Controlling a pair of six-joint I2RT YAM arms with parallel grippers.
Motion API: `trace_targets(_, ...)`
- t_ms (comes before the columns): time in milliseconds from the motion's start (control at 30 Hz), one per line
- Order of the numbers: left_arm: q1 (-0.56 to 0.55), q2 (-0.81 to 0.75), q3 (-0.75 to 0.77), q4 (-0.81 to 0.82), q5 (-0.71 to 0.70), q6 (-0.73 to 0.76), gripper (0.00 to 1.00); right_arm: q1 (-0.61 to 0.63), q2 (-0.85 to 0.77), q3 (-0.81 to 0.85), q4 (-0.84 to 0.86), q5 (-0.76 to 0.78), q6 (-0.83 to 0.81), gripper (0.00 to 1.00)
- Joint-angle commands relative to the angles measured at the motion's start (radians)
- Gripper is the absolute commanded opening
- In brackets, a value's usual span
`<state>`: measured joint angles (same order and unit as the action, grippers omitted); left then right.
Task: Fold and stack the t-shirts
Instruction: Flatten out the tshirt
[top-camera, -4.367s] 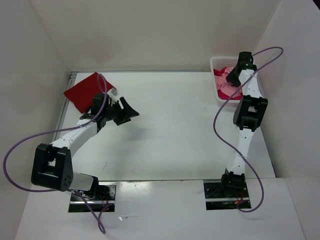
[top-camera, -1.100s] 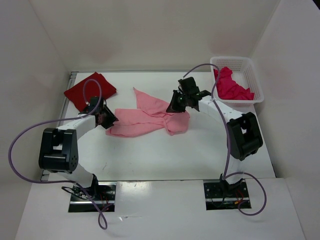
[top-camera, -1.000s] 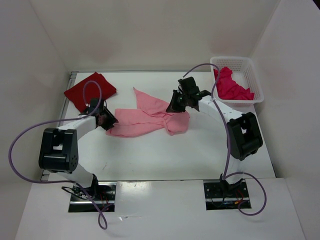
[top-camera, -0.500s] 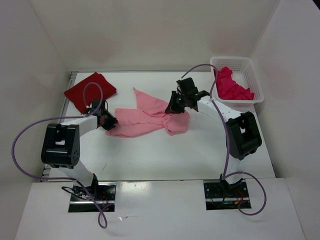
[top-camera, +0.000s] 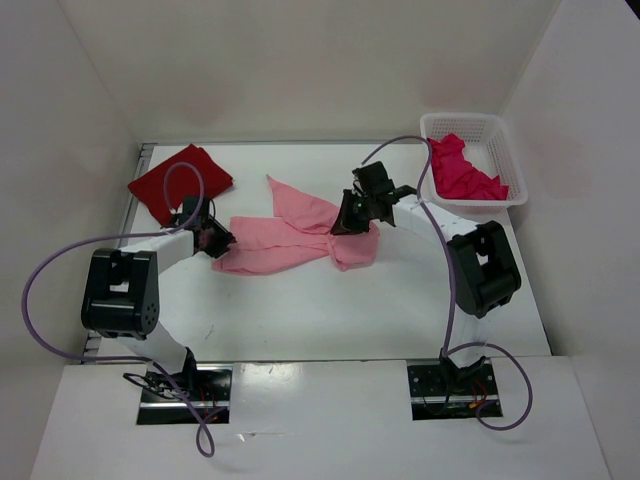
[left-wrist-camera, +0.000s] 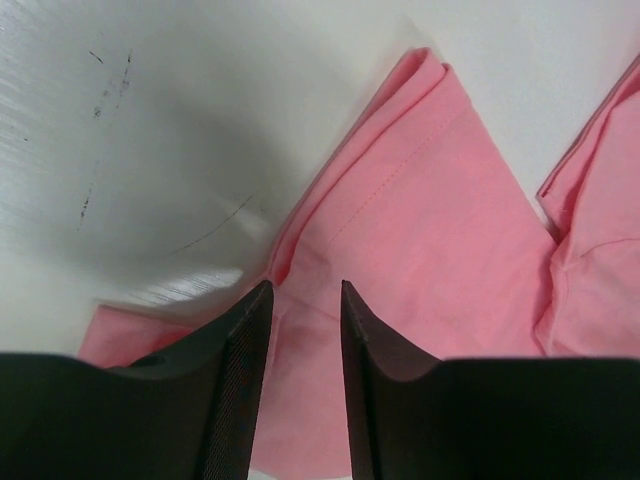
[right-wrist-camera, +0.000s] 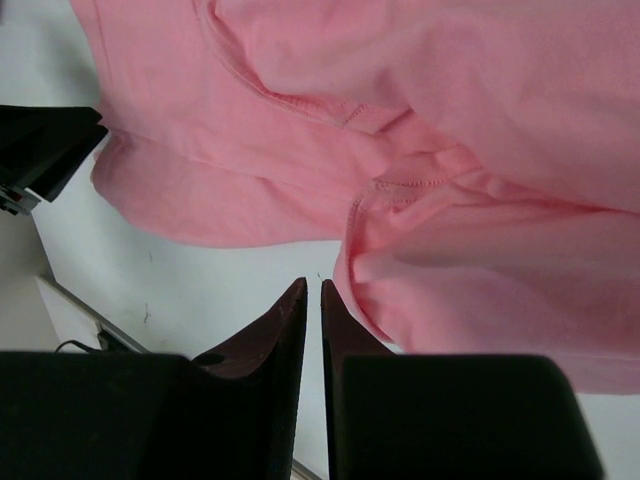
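Note:
A light pink t-shirt (top-camera: 290, 240) (left-wrist-camera: 430, 220) (right-wrist-camera: 450, 150) lies crumpled and stretched out across the middle of the table. My left gripper (top-camera: 213, 240) (left-wrist-camera: 305, 290) is at its left end, open, with the fingers straddling a fold of the pink cloth. Above the shirt's bunched right part, my right gripper (top-camera: 340, 225) (right-wrist-camera: 313, 285) has its jaws parted by a narrow slit. Bare table shows through the slit and no cloth is in it. A dark red t-shirt (top-camera: 178, 180) lies folded at the far left. A crimson t-shirt (top-camera: 462, 172) sits heaped in the basket.
The white mesh basket (top-camera: 510, 160) stands at the far right corner. White walls close the table in on three sides. Purple cables loop from both arms, and the arm bases sit at the near edge.
My right gripper has nearly closed its jaws and shifted a little left and nearer over the pink shirt. The left gripper stays at the shirt's left end.

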<state>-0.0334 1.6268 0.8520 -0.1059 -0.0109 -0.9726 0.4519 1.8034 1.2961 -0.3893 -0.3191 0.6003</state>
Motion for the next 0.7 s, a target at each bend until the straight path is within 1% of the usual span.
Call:
trace_targets(0, 0.007, -0.045, 0.01, 0.006, -0.006, -0.005, 0.41, 0.011, -0.018, -0.015, 0.021, -0.005, -0.02, 0.15)
trace_targets(67, 0.007, -0.012, 0.024, 0.006, -0.006, -0.005, 0.41, 0.011, -0.018, -0.015, 0.021, -0.005, -0.02, 0.15)
trace_targets(167, 0.007, 0.03, 0.051, 0.006, -0.006, -0.005, 0.38, 0.011, -0.018, -0.015, 0.021, -0.005, -0.03, 0.15)
trace_targets(267, 0.007, 0.044, 0.051, 0.006, -0.006, 0.005, 0.36, 0.011, -0.027, -0.006, 0.021, -0.005, -0.03, 0.15)
trace_targets(333, 0.007, 0.053, 0.051, 0.006, -0.006, 0.005, 0.36, 0.011, -0.027, -0.006, 0.021, -0.005, -0.03, 0.15)
trace_targets(400, 0.02, 0.053, 0.051, 0.028, -0.006, -0.006, 0.31, 0.011, -0.027, -0.006, 0.021, -0.005, -0.03, 0.15)
trace_targets(500, 0.02, 0.064, 0.061, 0.028, 0.005, -0.006, 0.27, 0.011, -0.027, 0.003, 0.021, -0.005, -0.03, 0.15)
trace_targets(533, 0.02, 0.064, 0.07, 0.028, 0.005, -0.006, 0.23, 0.011, -0.027, 0.003, 0.021, -0.005, -0.03, 0.18)
trace_targets(600, 0.02, 0.064, 0.07, 0.028, 0.005, -0.006, 0.18, 0.011, -0.018, 0.014, 0.021, -0.005, -0.03, 0.23)
trace_targets(633, 0.02, 0.053, 0.07, 0.028, 0.017, -0.006, 0.16, 0.011, -0.004, 0.037, 0.021, -0.005, -0.03, 0.28)
trace_targets(667, 0.02, 0.053, 0.079, 0.04, 0.017, -0.006, 0.12, 0.011, -0.004, 0.049, 0.021, 0.012, -0.03, 0.3)
